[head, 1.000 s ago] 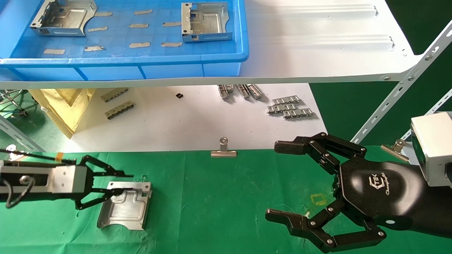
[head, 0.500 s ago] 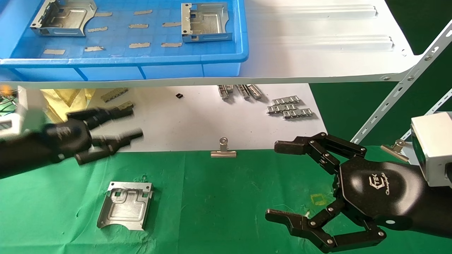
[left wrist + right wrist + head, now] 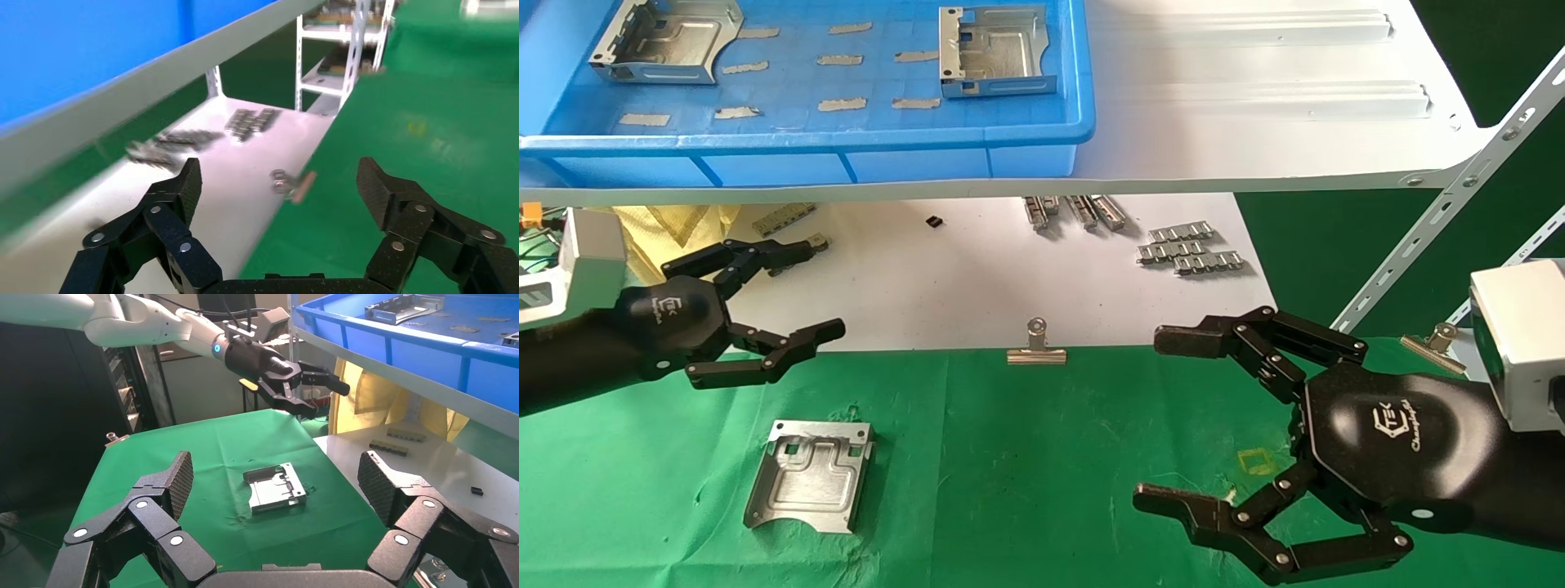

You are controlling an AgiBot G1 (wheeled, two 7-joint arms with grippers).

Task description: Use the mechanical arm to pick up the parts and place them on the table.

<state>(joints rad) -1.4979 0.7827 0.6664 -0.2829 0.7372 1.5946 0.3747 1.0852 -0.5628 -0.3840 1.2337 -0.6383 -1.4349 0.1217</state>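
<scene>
Left pincer [image 3: 801,290] lifted — bracket [image 3: 809,474] left on table [image 3: 1026,457], binder clip [image 3: 1036,347] near

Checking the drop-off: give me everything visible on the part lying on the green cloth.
The part is a silvery sheet-metal bracket, roughly square, lying flat and face up on the table of wrinkled green cloth. It has stamped stepped recesses, low upturned side flanges, notched cut-outs along its far edge and a curved cut-out on its near edge. Nothing grips or touches it: the left gripper hangs open above and behind it. The right wrist view also shows it alone on the cloth.
</scene>
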